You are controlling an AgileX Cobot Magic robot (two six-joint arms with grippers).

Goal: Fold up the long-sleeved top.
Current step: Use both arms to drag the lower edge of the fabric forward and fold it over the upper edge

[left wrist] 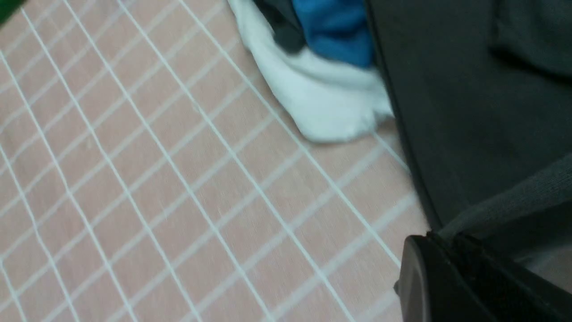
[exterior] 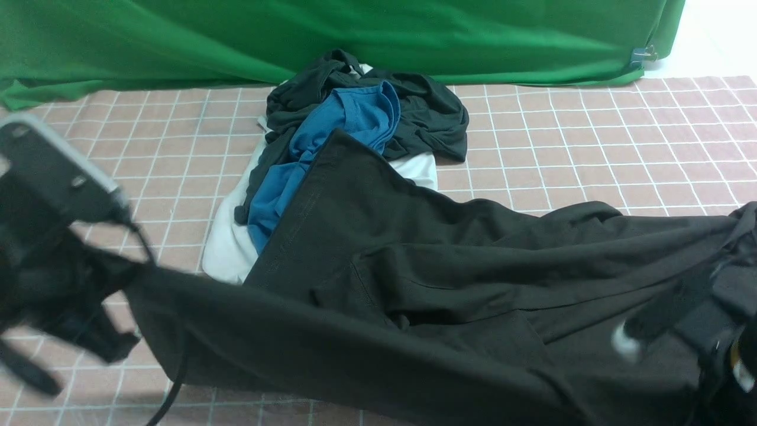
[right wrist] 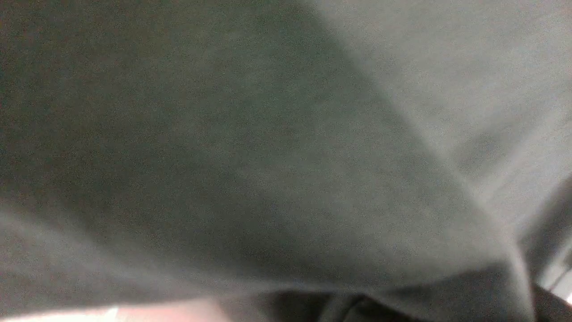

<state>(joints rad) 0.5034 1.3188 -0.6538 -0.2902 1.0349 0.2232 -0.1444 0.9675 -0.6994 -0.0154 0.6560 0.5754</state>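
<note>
The long-sleeved top point(exterior: 426, 260) is a large black garment held stretched across the near part of the table, its far corner lying over the clothes pile. No logo shows. My left gripper point(exterior: 133, 275) is at the near left, shut on the top's left edge. In the left wrist view the dark cloth point(left wrist: 469, 112) runs into the closed jaws of that gripper point(left wrist: 447, 237). My right gripper point(exterior: 718, 290) is at the near right, where the cloth gathers into it. Black fabric point(right wrist: 268, 156) fills the right wrist view and hides those jaws.
Behind the top lies a pile: a blue T-shirt point(exterior: 349, 127), a smaller dark garment point(exterior: 426, 112) and a white garment point(exterior: 227, 248). A pink checked cloth point(exterior: 591, 136) covers the table. A green backdrop point(exterior: 355, 35) hangs along the far edge.
</note>
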